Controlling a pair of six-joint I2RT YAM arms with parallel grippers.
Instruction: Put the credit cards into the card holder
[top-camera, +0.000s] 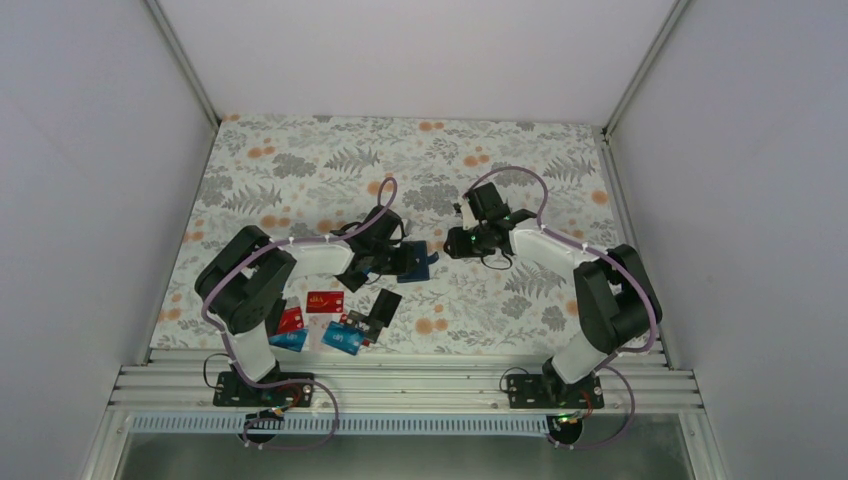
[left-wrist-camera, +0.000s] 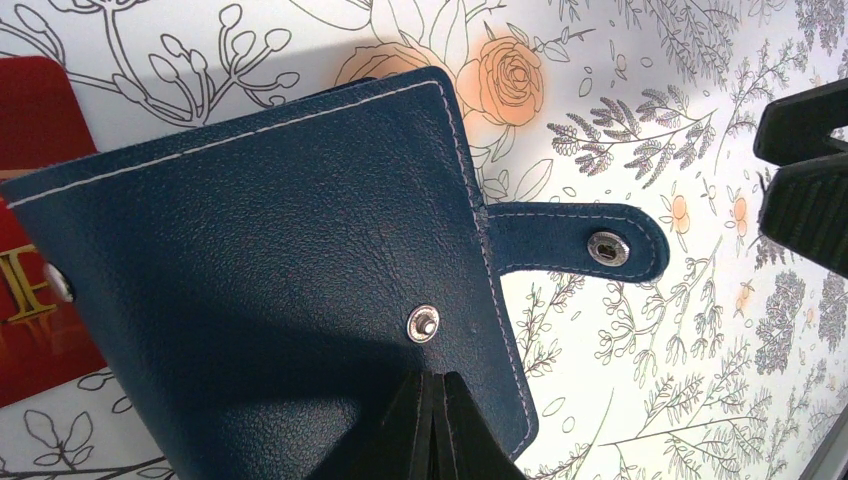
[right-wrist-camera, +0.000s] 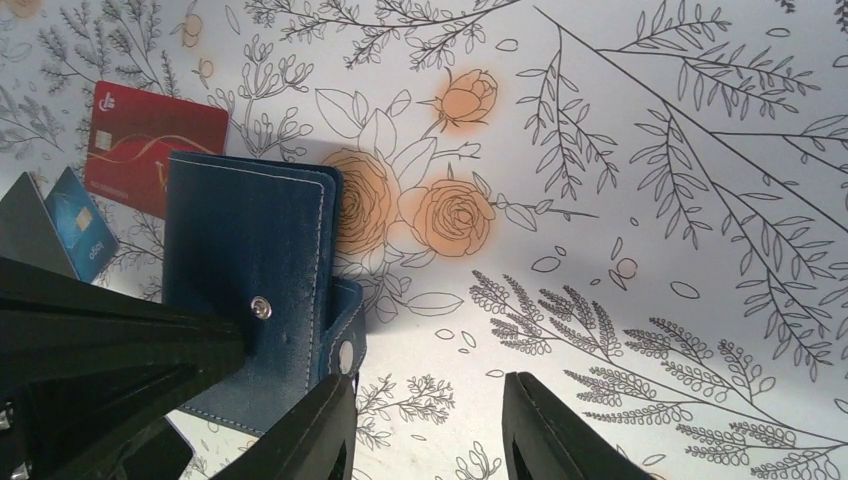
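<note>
Red credit card (right-wrist-camera: 150, 135) lies beside card holder (right-wrist-camera: 245, 250).

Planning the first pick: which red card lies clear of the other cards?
The red card nearer the card holder, lying alone; the other red card touches a light blue card.

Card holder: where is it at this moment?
Top view: the card holder is near the centre, under the closed left claw, the open right claw just right of it, loose credit cards nearer the bases.
</note>
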